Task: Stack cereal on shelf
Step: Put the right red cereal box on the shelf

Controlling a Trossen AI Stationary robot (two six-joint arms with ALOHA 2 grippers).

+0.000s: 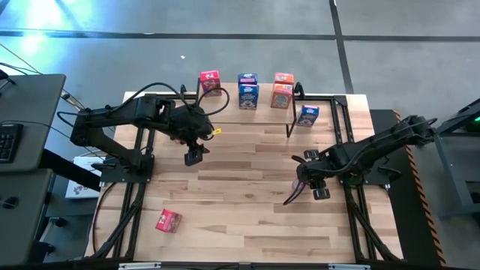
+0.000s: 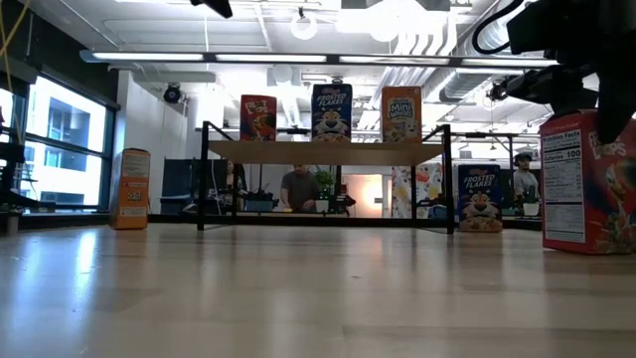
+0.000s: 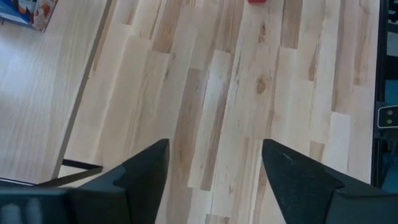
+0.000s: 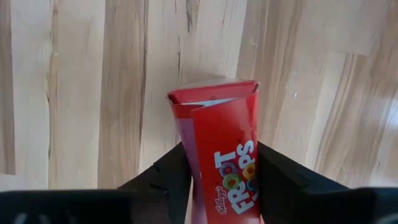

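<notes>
Pale wood planks make up the counter [image 1: 247, 187], with a grey floor around it and, in the low view, an office room behind where a person [image 2: 299, 189] sits far off.

The shelf [image 1: 319, 97] stands along the far edge of the counter. On its plank top stand five cereal boxes: a red box [image 2: 258, 117], a blue Frosted Flakes box [image 2: 332, 111] and an orange Mini-Wheats box [image 2: 401, 114], with a second blue box and a second orange box behind those two. Another blue box [image 1: 307, 115] stands on the counter just outside the shelf's right end, and an orange box [image 2: 130, 189] stands at the low view's left edge.

The right end effector [image 1: 307, 182] is over the counter's right half, its two fingers pressed against the sides of a red Froot Loops box [image 4: 221, 149], pinching it; the box's top flap is slightly open. The low view shows this box large at the right, its base at the counter.

The left end effector [image 1: 196, 155] hangs over the counter's left-centre, in front of the shelf, its fingers [image 3: 146, 165] spread apart with only bare planks between them, holding nothing.

A further pink-red box [image 1: 168, 220] lies alone near the counter's front left, well apart from both arms.
</notes>
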